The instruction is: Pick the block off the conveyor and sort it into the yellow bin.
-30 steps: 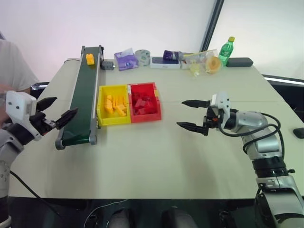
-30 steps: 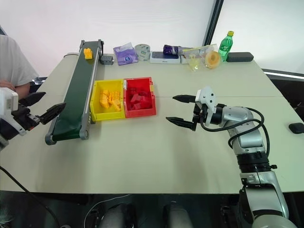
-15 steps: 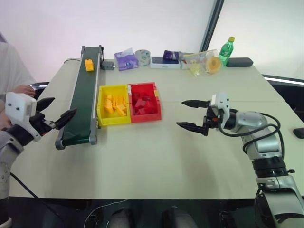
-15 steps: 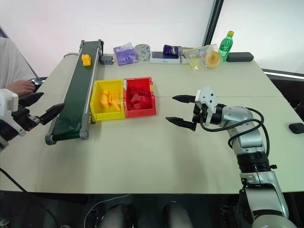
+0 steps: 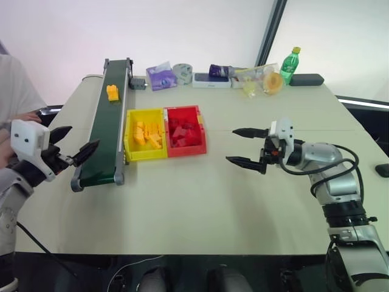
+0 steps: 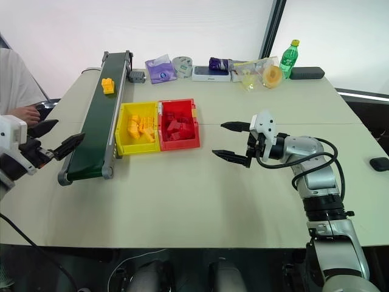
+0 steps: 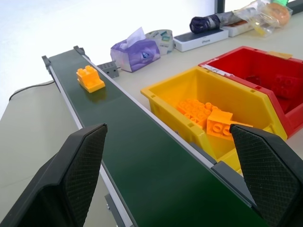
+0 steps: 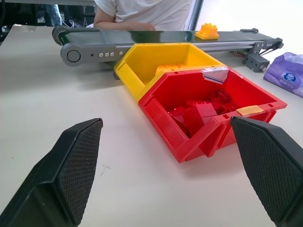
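Note:
The small yellow-orange block (image 5: pixel 112 92) rides on the dark green belt of the conveyor (image 5: pixel 106 134), in its far third. To the right of the belt stands the yellow bin (image 5: pixel 146 156), which holds several orange bricks. My left gripper (image 5: pixel 84 135) is open just left of the conveyor's near end, pointing across the belt, with nothing between its fingers. My right gripper (image 5: pixel 231 145) is open and empty over the table, right of the bins and pointing at them. In the left wrist view the block (image 7: pixel 90 79) lies far up the belt.
A red bin (image 5: pixel 185 149) of dark red blocks is joined to the yellow one. A tissue pack (image 5: pixel 160 76), tape roll (image 5: pixel 182 72), flat box, bags and a green bottle (image 5: pixel 290 64) line the far edge. A person's hand (image 5: pixel 27 115) rests at the table's left.
The block has travelled along the belt towards the near end. The person's hand at the left has shifted. Both grippers have kept still and open.

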### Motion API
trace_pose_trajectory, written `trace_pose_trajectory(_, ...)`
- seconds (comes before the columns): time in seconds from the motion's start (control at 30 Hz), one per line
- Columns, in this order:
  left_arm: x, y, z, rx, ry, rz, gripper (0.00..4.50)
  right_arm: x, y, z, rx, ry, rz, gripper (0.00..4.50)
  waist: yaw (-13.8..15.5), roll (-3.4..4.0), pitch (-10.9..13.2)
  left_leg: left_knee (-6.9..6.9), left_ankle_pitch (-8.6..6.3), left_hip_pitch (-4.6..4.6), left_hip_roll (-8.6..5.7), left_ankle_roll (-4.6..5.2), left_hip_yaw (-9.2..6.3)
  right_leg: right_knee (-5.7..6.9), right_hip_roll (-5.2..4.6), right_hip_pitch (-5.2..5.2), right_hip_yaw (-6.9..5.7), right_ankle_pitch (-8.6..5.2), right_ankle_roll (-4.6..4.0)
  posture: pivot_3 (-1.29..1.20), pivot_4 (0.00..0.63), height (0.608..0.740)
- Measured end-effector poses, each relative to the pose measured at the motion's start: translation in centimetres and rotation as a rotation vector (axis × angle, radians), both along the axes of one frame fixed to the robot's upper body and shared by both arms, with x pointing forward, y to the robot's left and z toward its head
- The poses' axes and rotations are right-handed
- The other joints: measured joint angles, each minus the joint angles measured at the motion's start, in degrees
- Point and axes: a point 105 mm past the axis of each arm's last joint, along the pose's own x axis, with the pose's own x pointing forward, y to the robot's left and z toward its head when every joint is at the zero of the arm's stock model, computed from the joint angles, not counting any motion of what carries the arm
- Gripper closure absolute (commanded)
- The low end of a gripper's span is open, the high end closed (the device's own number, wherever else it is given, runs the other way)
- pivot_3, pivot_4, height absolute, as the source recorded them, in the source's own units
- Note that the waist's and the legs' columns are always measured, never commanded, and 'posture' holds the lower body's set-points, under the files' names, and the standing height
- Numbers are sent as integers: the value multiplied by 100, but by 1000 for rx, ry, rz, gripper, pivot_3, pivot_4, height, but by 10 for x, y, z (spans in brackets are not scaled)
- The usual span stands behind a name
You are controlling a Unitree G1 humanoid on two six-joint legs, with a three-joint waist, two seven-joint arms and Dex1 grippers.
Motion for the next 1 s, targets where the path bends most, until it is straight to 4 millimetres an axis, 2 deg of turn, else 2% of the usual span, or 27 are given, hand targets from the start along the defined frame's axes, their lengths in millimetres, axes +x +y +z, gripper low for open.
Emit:
trace_pose_trajectory(0.63,1,1,0,-9,-2,14,120,0,0,0,-1,0,1,0,0,0,0,0,0,0,0,0,0,0,0,0,0,0,0,0,150,740)
trace_pose_trajectory(0.7,7,3,3,-47,-3,61,120,0,0,0,-1,0,1,0,16,0,0,2,0,0,0,0,-1,0,0,1,0,0,0,0,150,740)
trace_pose_trajectory(0.83,28,7,14,-118,-6,265,120,0,1,-1,-1,2,7,0,35,-3,-2,9,0,0,-2,2,-7,0,0,9,0,1,3,0,150,740)
trace_pose_trajectory(0.9,35,1,10,-88,25,332,120,0,1,-1,-1,3,6,0,25,-3,-2,7,-1,0,-3,2,-5,0,2,8,1,1,2,0,150,740)
trace_pose_trajectory(1.0,45,-3,6,-178,88,421,120,0,1,-2,-1,5,9,0,21,-3,-2,8,0,0,-2,1,-6,1,8,7,1,1,2,0,150,740)
